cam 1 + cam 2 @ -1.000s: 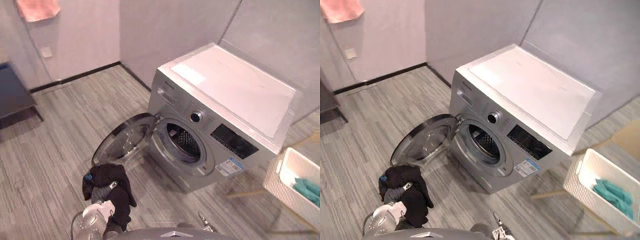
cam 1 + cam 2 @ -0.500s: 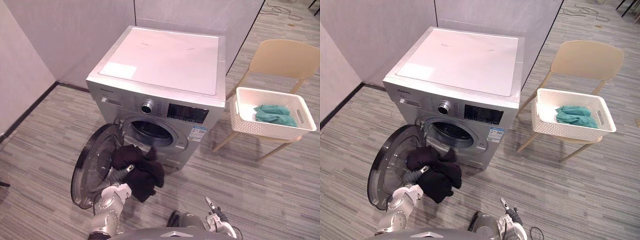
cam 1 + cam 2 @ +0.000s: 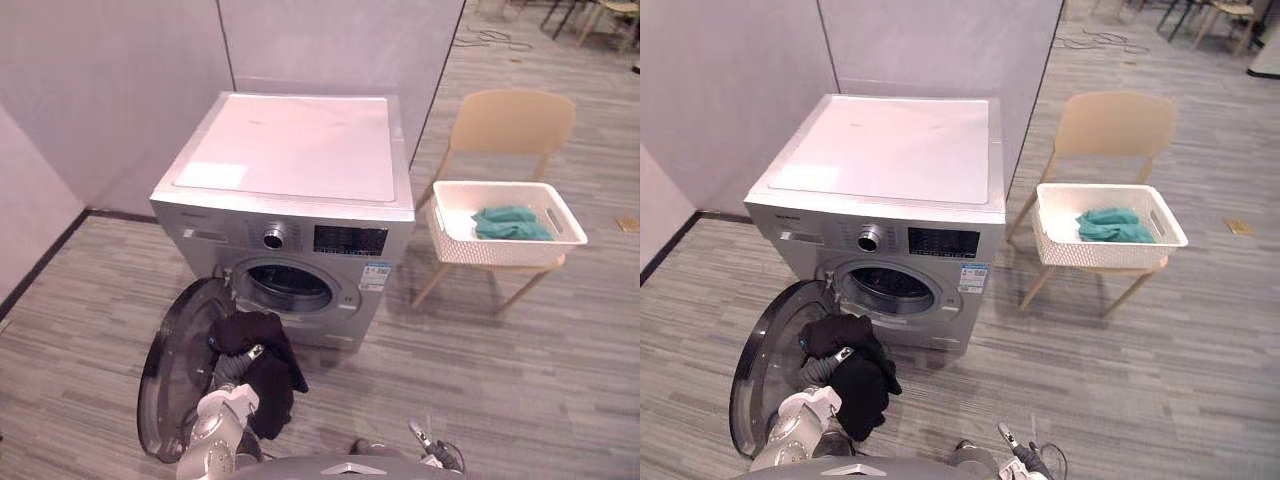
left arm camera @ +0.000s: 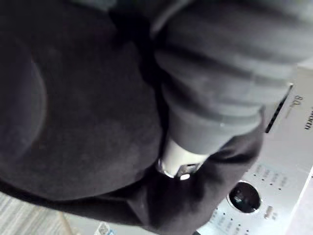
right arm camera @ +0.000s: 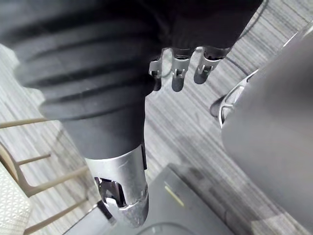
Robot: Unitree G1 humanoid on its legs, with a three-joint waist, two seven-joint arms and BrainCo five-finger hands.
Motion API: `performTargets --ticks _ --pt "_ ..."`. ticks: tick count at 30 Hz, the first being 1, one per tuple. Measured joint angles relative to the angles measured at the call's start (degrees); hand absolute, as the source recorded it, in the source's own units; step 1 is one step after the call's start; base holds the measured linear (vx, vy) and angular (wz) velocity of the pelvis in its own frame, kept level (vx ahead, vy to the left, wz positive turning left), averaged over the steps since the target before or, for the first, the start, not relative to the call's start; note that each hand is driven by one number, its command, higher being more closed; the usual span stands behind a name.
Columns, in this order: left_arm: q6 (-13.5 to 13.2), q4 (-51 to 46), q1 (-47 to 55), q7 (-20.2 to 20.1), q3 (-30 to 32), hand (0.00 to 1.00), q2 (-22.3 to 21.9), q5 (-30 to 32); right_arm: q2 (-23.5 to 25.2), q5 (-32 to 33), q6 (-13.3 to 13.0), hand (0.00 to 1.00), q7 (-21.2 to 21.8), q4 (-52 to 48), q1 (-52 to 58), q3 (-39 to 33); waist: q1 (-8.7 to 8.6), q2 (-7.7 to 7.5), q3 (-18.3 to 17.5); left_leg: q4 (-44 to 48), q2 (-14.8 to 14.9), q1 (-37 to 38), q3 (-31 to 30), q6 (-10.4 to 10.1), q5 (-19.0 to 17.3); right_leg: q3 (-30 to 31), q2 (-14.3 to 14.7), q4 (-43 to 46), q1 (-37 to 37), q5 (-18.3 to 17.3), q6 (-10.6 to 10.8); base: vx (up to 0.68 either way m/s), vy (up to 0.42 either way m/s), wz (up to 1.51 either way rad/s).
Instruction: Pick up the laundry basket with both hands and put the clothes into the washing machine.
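beige chair [image 3: 512, 122] on grey plank floor [image 3: 560, 340]; grey wall panels [image 3: 110, 90] behind it

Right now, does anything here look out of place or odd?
Nothing is spilled or damaged, but the laundry basket sits on the chair with a teal garment inside, apart from both hands. The left hand grips black clothes before the washing machine's open door; the right hand hangs low.
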Motion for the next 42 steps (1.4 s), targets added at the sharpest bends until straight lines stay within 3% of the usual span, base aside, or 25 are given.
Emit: performTargets --ticks 1,2,3,4,6,11,14,15,18,19,21,23,26,32,37,42 --pt "0.0 0.4 0.1 0.0 0.0 1.0 0.0 0.0 -0.5 -0.2 0.0 0.0 0.1 0.4 -0.3 0.1 0.1 0.5 -0.2 -2.9 -0.3 1.1 -0.5 -0.1 1.5 1.0 0.1 -0.2 -0.2 0.1 0.4 0.21 0.405 -0.86" --pt "0.2 1.5 0.0 -0.1 0.1 1.0 0.3 0.0 -1.7 -1.9 0.1 0.0 0.3 2.1 -1.2 0.6 -0.44 1.85 -1.3 -7.1 -0.7 2.7 0.4 -4.1 2.1 2.8 0.5 -2.1 -0.2 1.7 3.0 0.21 0.348 -0.59" --pt "0.2 2.2 -0.5 -0.1 0.1 1.0 0.7 0.0 -1.7 -2.7 0.2 0.0 0.3 2.8 -1.9 0.7 -0.89 1.34 -1.9 -7.8 -1.8 3.0 1.3 -4.0 2.3 3.5 -0.1 -3.4 0.0 2.9 4.0 0.25 0.38 -0.6" --pt "0.2 2.1 -0.8 -0.3 0.2 1.0 2.7 0.0 -0.5 -4.1 0.6 0.0 0.9 3.1 -2.0 1.4 -1.29 -0.68 -2.6 -9.5 -4.6 3.3 4.2 -2.6 2.2 5.1 -2.4 -7.7 0.4 5.6 5.0 0.17 0.207 -0.42" --pt "0.2 2.1 -0.9 -0.6 0.2 1.0 5.2 0.0 0.2 -4.4 1.2 0.0 2.1 3.9 -2.5 2.4 -1.34 -2.84 -3.3 -10.1 -7.1 3.6 6.8 -1.8 2.0 7.1 -4.5 -10.3 0.1 7.9 5.8 0.18 0.225 -0.47" --pt "0.2 2.1 -1.6 -1.1 1.3 1.0 7.2 0.1 -0.7 -4.5 1.2 0.0 3.2 4.0 -3.1 2.3 -1.25 -2.69 -3.0 -10.0 -9.4 4.4 9.3 -0.5 1.1 8.3 -6.1 -12.1 -0.1 9.9 6.8 0.09 0.101 -0.27" --pt "-0.5 2.1 -3.6 -1.2 1.3 1.0 7.0 0.1 -2.6 -4.5 1.1 0.0 4.1 3.8 -4.8 2.3 -1.37 -1.21 0.5 -5.6 -8.0 -0.1 8.6 -0.6 -1.1 8.3 -5.2 -11.1 -3.2 9.9 6.8 -0.05 -0.037 -0.04" --pt "-0.5 2.3 -4.7 -1.3 1.0 1.0 6.4 0.1 -3.5 -4.5 1.1 0.0 4.5 3.8 -5.6 2.3 -1.36 -0.03 2.2 -1.7 -6.5 -3.5 8.2 -0.7 -2.7 8.3 -4.4 -9.6 -5.4 9.7 6.8 -0.13 -0.047 0.01" --pt "-0.6 2.4 -8.3 -1.1 0.7 1.0 5.7 0.0 -3.4 -4.3 1.1 0.0 4.4 -0.1 -6.3 2.7 -1.75 0.39 7.9 6.7 -3.4 -10.2 6.1 -0.9 -5.4 8.1 -3.5 1.2 -12.3 5.4 6.4 -0.19 -0.038 0.09" --pt "-0.6 2.4 -9.0 -1.0 0.7 1.0 5.7 0.0 -3.2 -4.2 1.1 0.0 4.4 -1.4 -6.3 3.4 -1.75 -0.17 8.9 8.2 -3.1 -11.8 5.6 -0.8 -5.9 8.1 -3.5 3.9 -14.1 4.3 6.4 -0.21 -0.031 0.1" --pt "-0.6 1.9 -12.0 0.1 0.7 1.0 5.8 -0.1 -2.7 -3.4 1.1 0.0 4.4 -7.0 -6.3 6.0 -1.54 -3.23 11.9 13.7 -1.7 -17.8 4.8 -0.9 -8.3 8.4 -3.9 11.6 -21.1 0.4 5.9 -0.2 -0.019 0.02" --pt "-0.6 1.4 -14.2 1.7 1.0 1.0 5.3 -0.3 -2.4 -1.5 0.7 0.0 4.3 -14.5 -6.1 8.5 -1.42 -4.52 13.8 19.3 -0.4 -24.5 3.9 -0.8 -10.1 8.3 -4.4 18.0 -28.0 -2.0 4.4 -0.17 0.03 -0.08" --pt "-0.8 -2.9 -18.2 4.2 2.4 1.0 5.2 -2.3 -2.2 0.4 0.4 0.0 4.0 -21.9 -6.5 11.6 -1.15 -4.57 16.2 24.7 0.7 -31.1 3.2 -1.1 -11.1 8.8 -5.2 25.4 -35.8 -4.2 3.9 -0.06 0.001 -0.05" --pt "-3.2 -4.9 -31.4 9.3 7.0 1.0 7.4 -4.5 -1.3 2.7 -1.1 0.0 2.2 -31.8 -6.7 12.1 -0.87 -4.44 19.9 33.4 4.6 -41.0 1.9 -1.9 -13.0 9.8 -4.0 35.9 -47.0 -6.7 2.7 -0.06 -0.084 -0.18" --pt "-4.3 -4.9 -40.8 11.7 10.2 1.0 13.2 -6.1 -1.3 4.4 -2.0 0.0 1.9 -34.3 -6.3 11.7 -2.41 -4.42 20.2 39.0 7.2 -48.6 0.7 -2.3 -14.5 10.3 -2.7 40.9 -54.9 -7.8 1.5 -0.08 -0.076 -0.23" --pt "-4.6 -4.1 -50.0 12.4 10.2 1.0 19.1 -7.6 -1.1 5.9 -3.1 0.0 1.9 -34.4 -6.4 11.7 -2.15 -4.53 21.1 40.3 7.9 -52.0 0.4 -2.5 -14.6 10.4 -2.2 41.9 -58.4 -7.6 1.2 0.0 -0.018 -0.08"
